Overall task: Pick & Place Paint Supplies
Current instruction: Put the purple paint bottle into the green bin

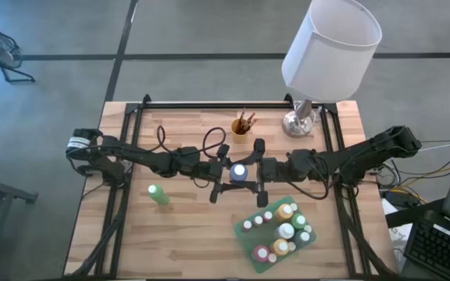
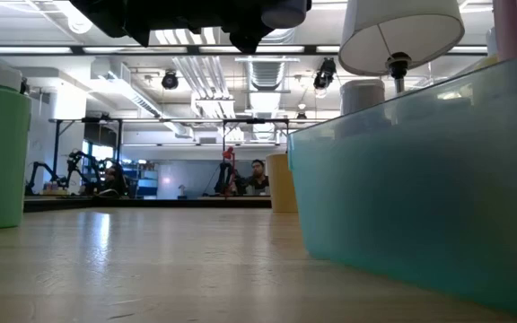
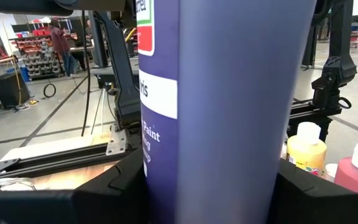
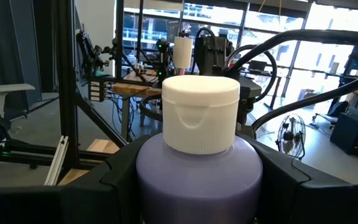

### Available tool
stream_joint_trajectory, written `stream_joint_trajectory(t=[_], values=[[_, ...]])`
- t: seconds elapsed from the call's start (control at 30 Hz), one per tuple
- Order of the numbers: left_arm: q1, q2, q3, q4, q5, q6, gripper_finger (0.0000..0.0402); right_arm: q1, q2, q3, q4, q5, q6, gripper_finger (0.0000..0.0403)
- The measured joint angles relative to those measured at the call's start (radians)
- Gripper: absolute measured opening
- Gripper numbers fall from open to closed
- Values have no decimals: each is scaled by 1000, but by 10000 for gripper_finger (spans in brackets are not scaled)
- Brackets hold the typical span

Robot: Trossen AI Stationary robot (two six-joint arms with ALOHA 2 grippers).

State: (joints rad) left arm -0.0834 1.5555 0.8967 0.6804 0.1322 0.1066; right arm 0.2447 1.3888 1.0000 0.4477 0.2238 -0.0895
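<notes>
Both arms meet over the middle of the table (image 1: 178, 234), and you've got a purple paint bottle (image 1: 239, 172) hanging between them, white cap up. Your right gripper (image 4: 188, 180) has it clamped around the upper body just below the cap, fingers part-open and pressed to the bottle's sides. Your left gripper (image 3: 219, 186) sits around the same bottle lower down, its dark fingers flanking the purple body right up against it; whether they truly grip it, I cannot tell. Both grippers hang above the tabletop, so the bottle is up off the wood.

Toward the near right corner sits the green tray (image 1: 250, 234) with about 10 white-capped bottles standing in it, yellow, red, green and white among them. 1 light green bottle (image 1: 158, 194) stands alone on the left half of the table, well apart from the tray. Near the far edge, a yellow cup (image 1: 241, 129) holds the brushes upright, and the lamp (image 1: 330, 48) stands just beside it toward the far right corner
</notes>
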Motion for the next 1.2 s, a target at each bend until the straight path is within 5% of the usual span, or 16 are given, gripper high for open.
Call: stream_joint_trajectory(t=[0.37,0.67,0.87,1.2], values=[[0,0,0,-1,1,-4,217,0,0,0,-2,2,0,216],[-2,0,-3,-31,9,-7,217,-1,-31,14,-90,-68,27,272],[-1,-21,2,-134,6,-6,217,-1,-96,81,-404,-67,140,307],[0,-55,79,-591,-16,-54,217,0,-79,300,-953,-67,341,329]])
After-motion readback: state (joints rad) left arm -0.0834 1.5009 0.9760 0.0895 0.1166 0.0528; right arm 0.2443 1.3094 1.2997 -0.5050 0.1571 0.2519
